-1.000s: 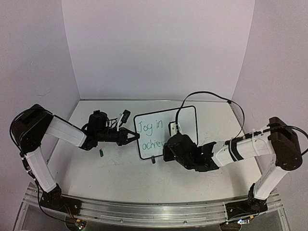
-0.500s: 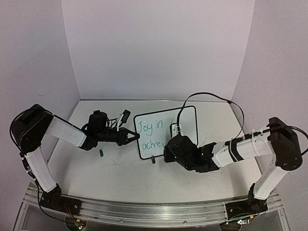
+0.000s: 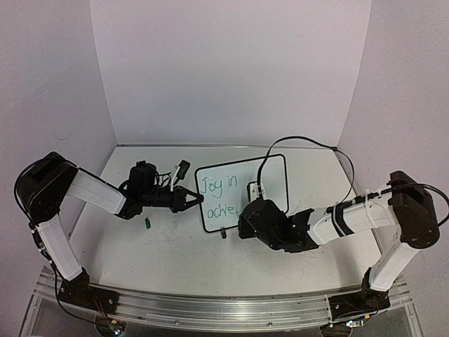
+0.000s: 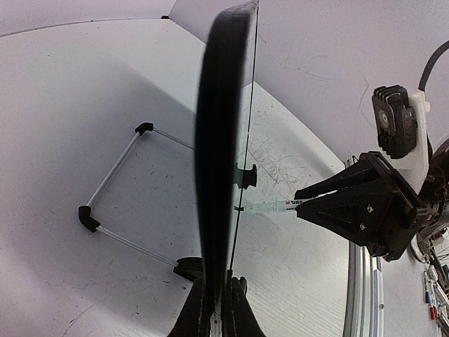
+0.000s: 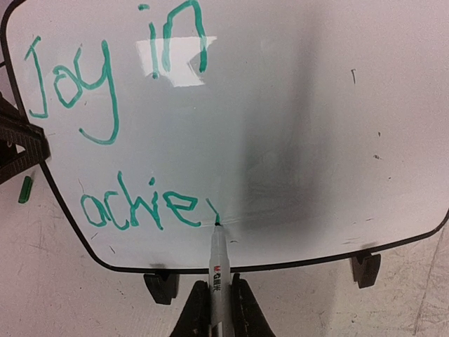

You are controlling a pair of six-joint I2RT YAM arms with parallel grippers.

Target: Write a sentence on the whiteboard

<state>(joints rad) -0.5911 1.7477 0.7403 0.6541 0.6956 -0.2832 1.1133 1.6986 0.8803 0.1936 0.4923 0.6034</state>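
board [image 3: 242, 192]: stands tilted mid-table, between the two arms, on its black feet
sentence [image 5: 112, 133]: green, reads "Joy in" above "achie" so far, with a fresh stroke starting the next letter
marker [image 5: 217, 263]: tip touches the board just right of the last letter
right gripper [image 5: 216, 309]: clamped on the marker, low in front of the board
left gripper [image 4: 217, 309]: pinched on the board's left edge, bracing it
cap [image 3: 148, 223]: small green piece lying on the table [image 3: 175, 253] below the left gripper
doing it well: keep light, even tip pressure and short strokes on the baseline; the left grip must not slacken, or the board may slide
change: the right gripper has crept slightly leftward; board and left arm unmoved
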